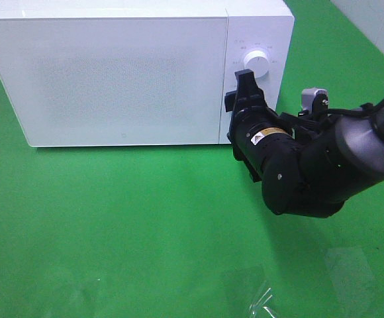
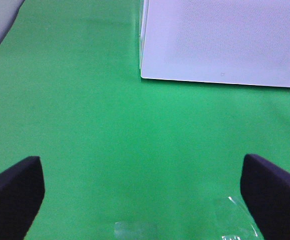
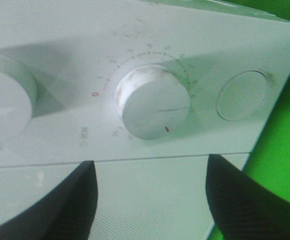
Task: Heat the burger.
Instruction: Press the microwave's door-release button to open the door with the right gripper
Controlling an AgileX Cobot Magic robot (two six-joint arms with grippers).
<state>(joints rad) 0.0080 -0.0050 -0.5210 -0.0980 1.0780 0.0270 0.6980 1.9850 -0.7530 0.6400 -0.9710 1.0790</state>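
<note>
The burger is out of view. A white microwave (image 1: pixel 126 79) stands at the back of the green table with its door closed. My right gripper (image 1: pixel 246 78) is at its control panel, just below the upper knob (image 1: pixel 255 61). In the right wrist view the right gripper (image 3: pixel 150 165) is open. Its dark fingers (image 3: pixel 75 200) stand apart in front of a white timer dial (image 3: pixel 152 102) without touching it. My left gripper (image 2: pixel 141 165) is open over bare green cloth, with the microwave's corner (image 2: pixel 225 40) ahead of it.
The panel has a second knob (image 3: pixel 5 100) and a round button (image 3: pixel 242 95) on either side of the dial. A scrap of clear film (image 1: pixel 261 301) lies on the green cloth near the front edge, and this film (image 2: pixel 235 215) also shows by the left gripper.
</note>
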